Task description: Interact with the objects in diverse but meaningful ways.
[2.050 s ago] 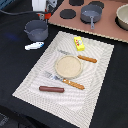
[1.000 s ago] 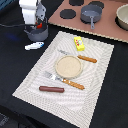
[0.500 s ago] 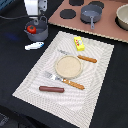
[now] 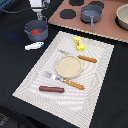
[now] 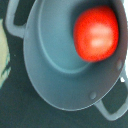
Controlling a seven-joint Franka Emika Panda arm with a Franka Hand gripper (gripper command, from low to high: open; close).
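The dark grey two-handled pot [image 4: 37, 31] stands at the exterior view's left, off the placemat, and the red tomato [image 4: 35, 31] lies loose inside it. The wrist view looks straight down into the pot [image 5: 55, 60] at the tomato [image 5: 96, 33]. My gripper [image 4: 38, 16] hangs open above the pot, holding nothing. A white-and-blue fish [image 4: 34, 46] lies just in front of the pot. On the striped placemat [image 4: 35, 80] are the yellow block [image 4: 79, 43] and the brown sausage stick [image 4: 51, 89].
A tan plate [image 4: 68, 66] sits mid-mat between an orange-handled fork [image 4: 64, 80] and knife [image 4: 81, 57]. At the back, a brown stove board [image 4: 105, 27] carries a grey saucepan [image 4: 91, 12]; a bowl [image 4: 122, 16] stands at its right end.
My gripper has come down a little to just above the pot. The tomato is now in the pot; nothing else has moved.
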